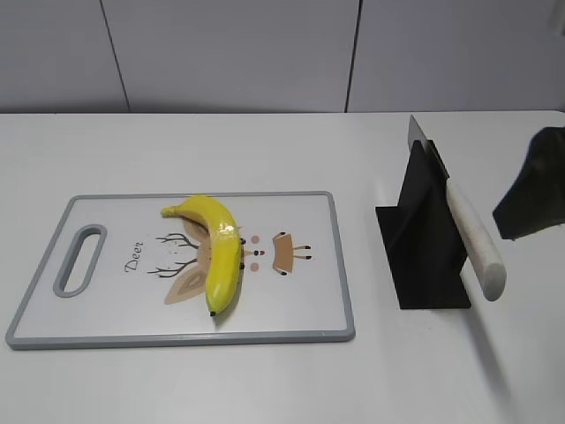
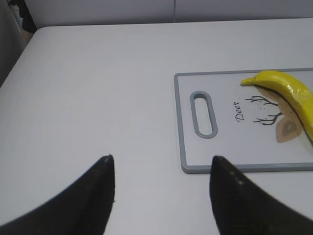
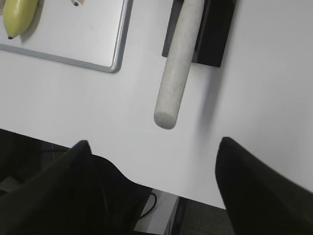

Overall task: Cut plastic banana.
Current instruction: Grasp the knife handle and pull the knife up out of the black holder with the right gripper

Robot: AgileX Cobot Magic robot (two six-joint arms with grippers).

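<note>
A yellow plastic banana [image 1: 218,251] lies whole on a white cutting board [image 1: 106,314] with a grey rim and a deer drawing. It also shows in the left wrist view [image 2: 288,93] and the right wrist view [image 3: 18,14]. A knife with a pale handle [image 1: 474,238] rests in a black stand [image 1: 424,234]; its handle shows in the right wrist view [image 3: 177,73]. My right gripper [image 3: 151,147] is open and empty, above the table's front edge near the handle; it shows at the right edge of the exterior view [image 1: 534,190]. My left gripper [image 2: 161,164] is open and empty, left of the board.
The board's handle slot [image 2: 204,113] faces my left gripper. The white table's front edge [image 3: 161,183] lies under my right gripper, with floor and a cable below it. A grey panelled wall [image 1: 265,53] stands behind the table.
</note>
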